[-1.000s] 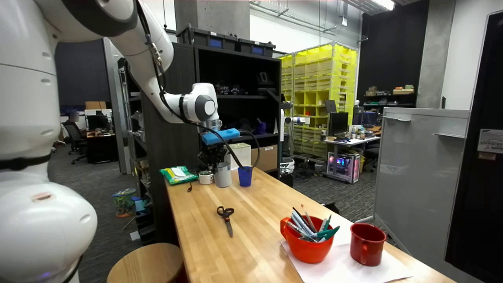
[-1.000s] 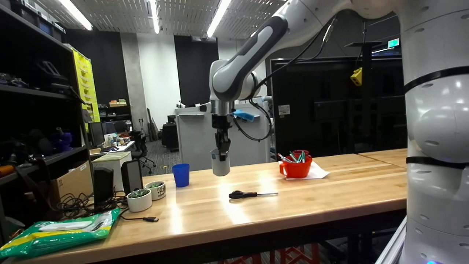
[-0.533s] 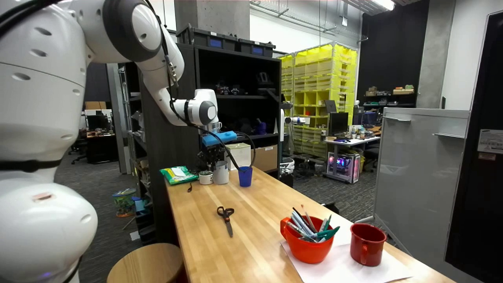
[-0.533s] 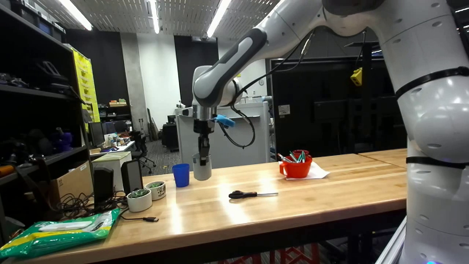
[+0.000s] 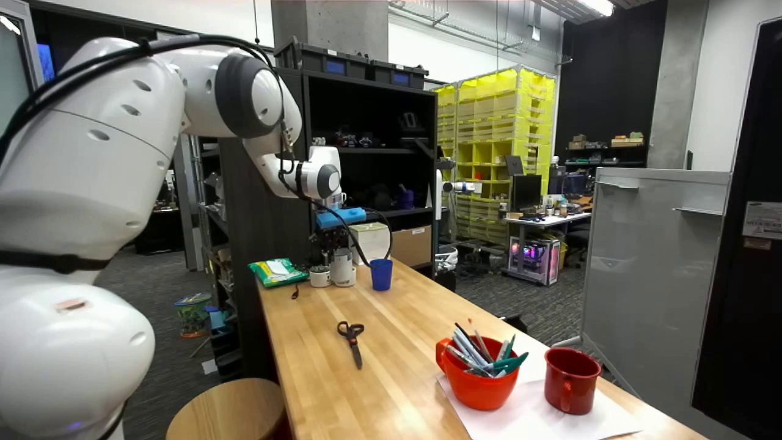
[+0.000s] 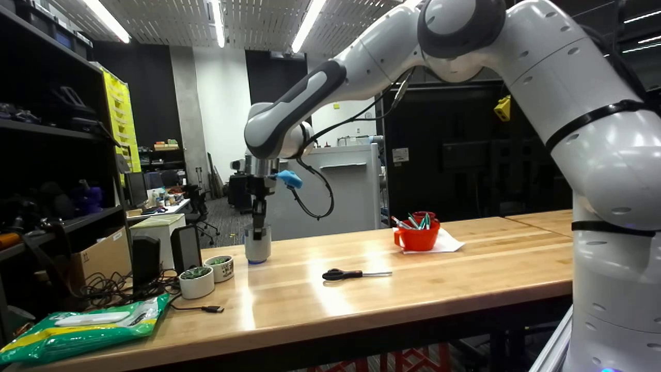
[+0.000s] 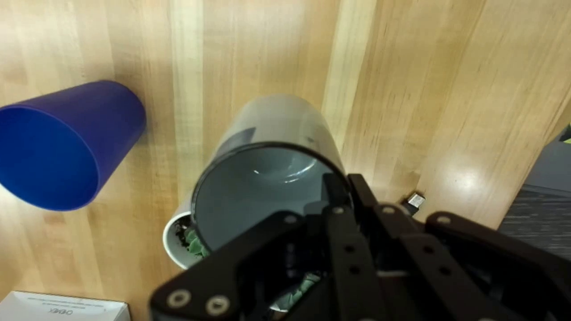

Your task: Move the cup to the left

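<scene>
The cup is a pale grey cylinder with a dark rim. In the wrist view the cup (image 7: 285, 118) is tilted, with its open mouth towards the camera. My gripper (image 7: 345, 183) is shut on its rim, one finger inside and one outside. In an exterior view the cup (image 6: 258, 245) hangs from the gripper (image 6: 258, 230), upright, and appears a little above the table (image 6: 310, 294). It also shows in an exterior view (image 5: 341, 263), close beside a small potted plant (image 5: 320, 277).
A blue cup (image 7: 111, 118) stands near the held cup; in an exterior view it is mostly hidden behind it. White plant pots (image 6: 196, 287), a cable plug (image 7: 415, 200) and a green packet (image 6: 103, 323) lie close. Scissors (image 6: 356, 274) and a red pen mug (image 6: 418, 238) are farther off.
My gripper has carried the cup left in an exterior view, and it now covers most of the blue cup there. The arm has stretched out towards the shelf end of the table.
</scene>
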`<state>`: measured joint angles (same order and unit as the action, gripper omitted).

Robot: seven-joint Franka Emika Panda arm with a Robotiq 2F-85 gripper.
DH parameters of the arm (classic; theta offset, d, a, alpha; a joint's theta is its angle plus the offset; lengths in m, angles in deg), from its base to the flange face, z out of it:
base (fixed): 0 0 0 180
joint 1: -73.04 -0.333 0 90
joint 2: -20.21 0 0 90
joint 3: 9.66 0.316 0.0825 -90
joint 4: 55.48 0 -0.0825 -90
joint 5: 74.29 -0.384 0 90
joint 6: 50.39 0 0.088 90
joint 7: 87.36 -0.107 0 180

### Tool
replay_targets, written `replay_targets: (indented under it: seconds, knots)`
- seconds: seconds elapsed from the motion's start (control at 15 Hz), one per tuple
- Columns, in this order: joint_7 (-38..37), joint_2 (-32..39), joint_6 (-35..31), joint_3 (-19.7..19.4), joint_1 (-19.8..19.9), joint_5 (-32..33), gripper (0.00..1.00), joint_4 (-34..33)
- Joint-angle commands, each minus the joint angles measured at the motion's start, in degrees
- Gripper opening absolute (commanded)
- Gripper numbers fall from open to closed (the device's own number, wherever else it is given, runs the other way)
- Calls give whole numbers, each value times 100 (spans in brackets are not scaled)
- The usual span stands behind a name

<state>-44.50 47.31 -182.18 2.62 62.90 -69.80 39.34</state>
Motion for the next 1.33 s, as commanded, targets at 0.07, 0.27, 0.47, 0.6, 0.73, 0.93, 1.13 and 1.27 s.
replay_targets:
  seconds: [0.07,0.27,0.47,0.6,0.73,0.93,1.13,1.27]
  knots:
    - [-279,790,274,11,-203,173,2,-894]
    - [-324,1150,349,28,-268,156,2,-1238]
    - [-365,1362,458,12,-336,197,2,-1483]
    - [-372,1412,523,4,-365,221,33,-1604]
    - [-357,1417,580,-7,-384,255,43,-1673]
    - [-359,1337,655,-17,-398,322,62,-1704]
    - [-404,1216,734,-51,-422,446,84,-1722]
    - [-533,1058,793,-103,-435,573,97,-1636]
